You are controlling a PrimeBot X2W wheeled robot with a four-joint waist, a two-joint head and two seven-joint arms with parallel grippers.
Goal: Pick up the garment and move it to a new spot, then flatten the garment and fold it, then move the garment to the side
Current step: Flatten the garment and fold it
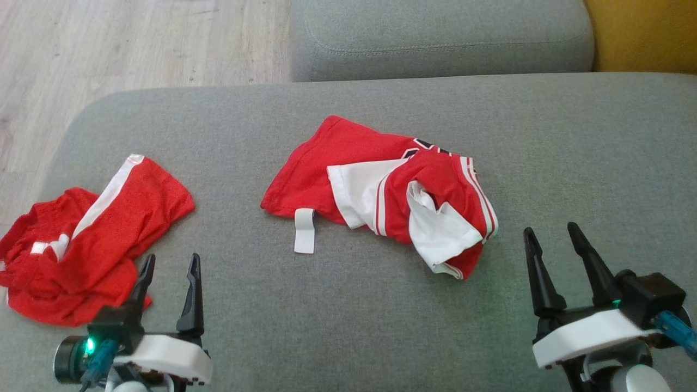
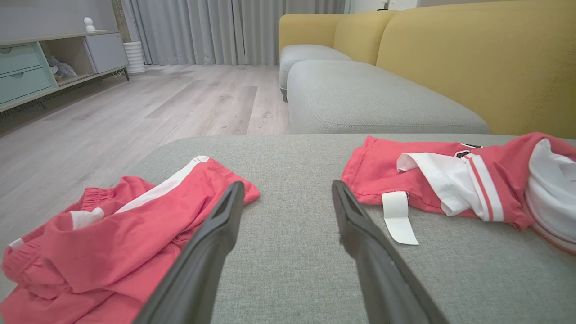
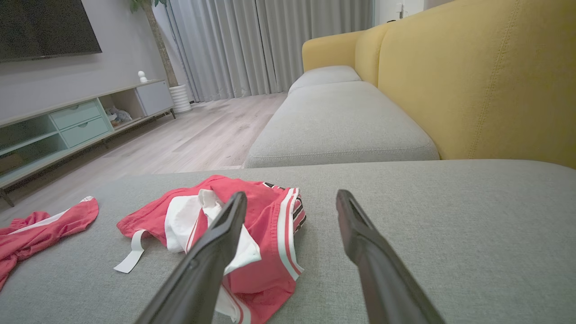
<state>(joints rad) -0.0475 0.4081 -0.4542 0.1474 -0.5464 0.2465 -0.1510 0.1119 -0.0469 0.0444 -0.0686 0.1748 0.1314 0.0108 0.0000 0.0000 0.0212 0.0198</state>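
- Head view: grey cushion (image 1: 381, 326) has bare fabric in front of the left gripper (image 1: 172, 258) and right gripper (image 1: 551, 230). Its rounded left edge meets the wood floor (image 1: 136, 49). A crumpled red-and-white jersey (image 1: 348, 158) lies mid-cushion, with red shorts (image 1: 125, 218) near the left edge.
- Left wrist view: the left gripper's fingers are spread wide and empty, framing bare cushion between shorts and jersey.
- Right wrist view: the right gripper is spread wide and empty. The jersey lies by its left finger, and open cushion runs right to the yellow backrest (image 3: 486, 81).

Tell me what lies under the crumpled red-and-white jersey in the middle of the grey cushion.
The crumpled red-and-white jersey rests on the grey fabric cushion; a white strip pokes out from its near edge. Anything beneath its bunched folds is covered.
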